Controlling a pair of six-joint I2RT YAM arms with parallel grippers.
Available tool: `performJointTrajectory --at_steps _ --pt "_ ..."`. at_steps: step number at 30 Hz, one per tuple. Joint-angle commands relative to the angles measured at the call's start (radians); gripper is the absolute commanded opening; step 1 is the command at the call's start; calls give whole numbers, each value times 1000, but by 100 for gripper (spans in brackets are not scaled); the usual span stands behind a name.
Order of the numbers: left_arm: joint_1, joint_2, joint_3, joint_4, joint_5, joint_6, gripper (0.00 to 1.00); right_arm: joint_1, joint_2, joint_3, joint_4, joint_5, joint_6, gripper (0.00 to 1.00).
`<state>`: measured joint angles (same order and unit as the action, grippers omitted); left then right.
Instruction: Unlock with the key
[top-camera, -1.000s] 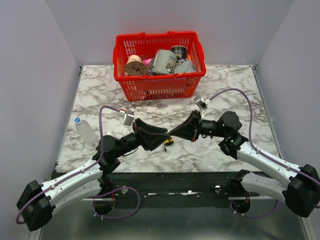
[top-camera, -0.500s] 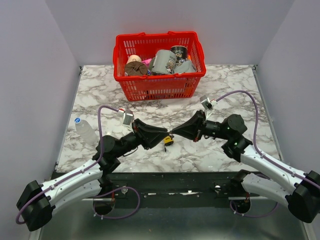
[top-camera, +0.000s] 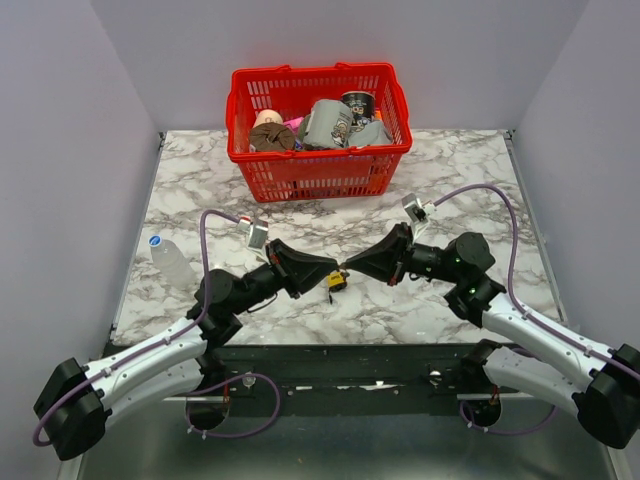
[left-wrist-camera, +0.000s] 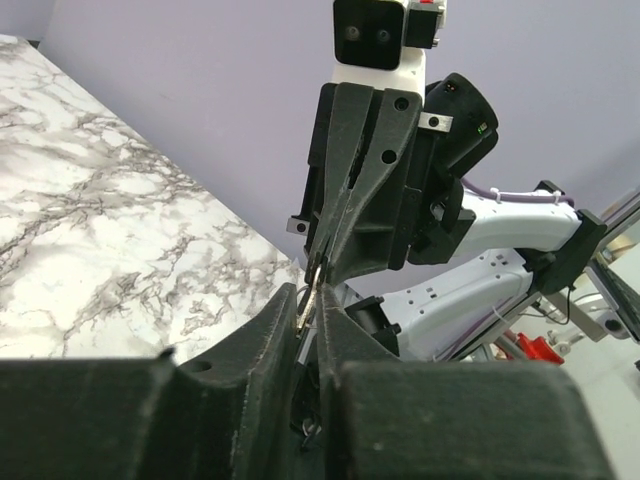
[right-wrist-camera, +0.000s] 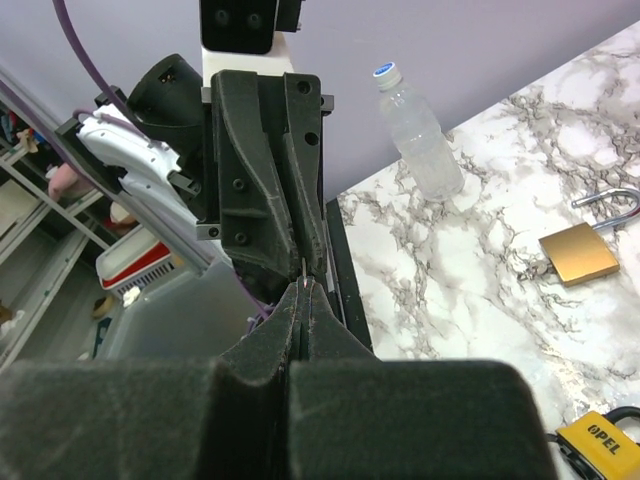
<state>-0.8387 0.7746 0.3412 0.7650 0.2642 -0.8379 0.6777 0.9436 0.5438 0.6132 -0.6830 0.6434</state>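
My two grippers meet tip to tip above the table's front middle. The key (left-wrist-camera: 311, 283), a slim grey metal strip, bridges the two sets of tips. My left gripper (top-camera: 333, 266) (left-wrist-camera: 307, 295) has its fingers narrowly closed with the key's lower part between them. My right gripper (top-camera: 346, 266) (right-wrist-camera: 303, 285) is shut on the key's other end, and a thin sliver of it (right-wrist-camera: 303, 266) pokes past its tips. The small yellow-and-black padlock (top-camera: 337, 282) (right-wrist-camera: 600, 440) lies on the marble just below the tips, touched by neither gripper.
A plain brass padlock (right-wrist-camera: 578, 252) with its shackle open lies on the marble near the small padlock. A clear water bottle (top-camera: 170, 262) stands at the left edge. A red basket (top-camera: 320, 175) with several items stands at the back.
The right arm has drawn back to the right, so the two grippers overlap less and now meet only at their tips. The left arm has barely moved.
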Motion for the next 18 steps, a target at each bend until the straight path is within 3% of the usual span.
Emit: performJointTrajectory --at_steps 1,5,9,11,15,18 --pt "1 14 5 20 -8 11 20 -1 -16 -25 33 42 -7 1" --pt "1 26 13 30 4 11 22 0 -14 -21 33 37 -8 1" --pt "1 35 13 33 10 8 34 -1 -16 -25 34 42 -5 1" --pt "1 37 9 40 13 3 34 -1 -19 -27 34 46 -5 1" --pt "1 26 -1 43 10 5 23 -1 -17 -28 33 49 -4 1" --pt "1 17 -2 43 10 6 9 -1 -14 -28 25 60 -8 1"
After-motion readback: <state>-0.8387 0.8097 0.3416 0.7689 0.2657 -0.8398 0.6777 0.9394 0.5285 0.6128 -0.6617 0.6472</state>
